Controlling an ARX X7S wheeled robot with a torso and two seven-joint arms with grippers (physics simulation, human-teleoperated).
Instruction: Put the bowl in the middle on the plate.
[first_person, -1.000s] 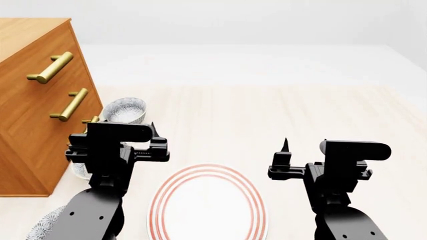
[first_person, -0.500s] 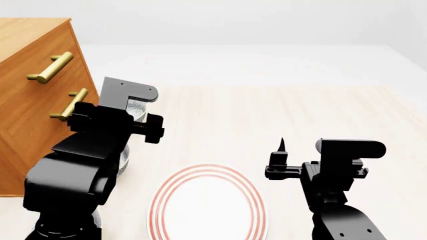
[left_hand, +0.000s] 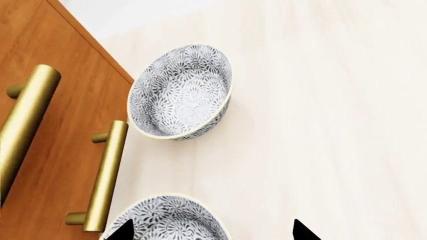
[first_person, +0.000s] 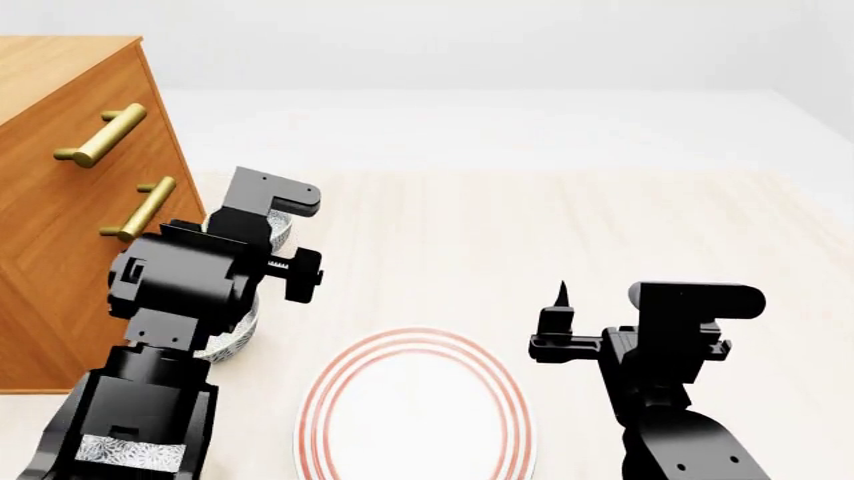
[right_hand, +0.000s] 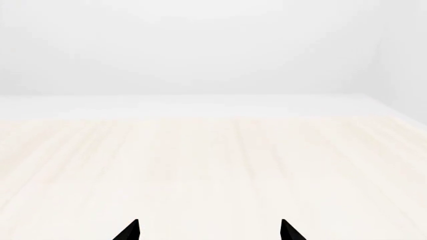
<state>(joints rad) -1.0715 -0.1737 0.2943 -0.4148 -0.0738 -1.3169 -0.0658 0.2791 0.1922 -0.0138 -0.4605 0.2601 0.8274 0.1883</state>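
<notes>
While my left claw (left_hand: 212, 231) hovers released over the small floral-patterned grey-blue bowl (left_hand: 170, 220) | bowl beside wooden drawer cabinet (left_hand: 47, 100) | red-ringed white plate (first_person: 416, 410) apart from cabinet | right claw (right_hand: 209, 231) released.

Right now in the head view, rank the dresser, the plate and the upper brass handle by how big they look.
1. Dresser, largest though cut off by the frame.
2. Plate, partly cropped at the bottom edge.
3. Upper brass handle, clearly smallest.
</notes>
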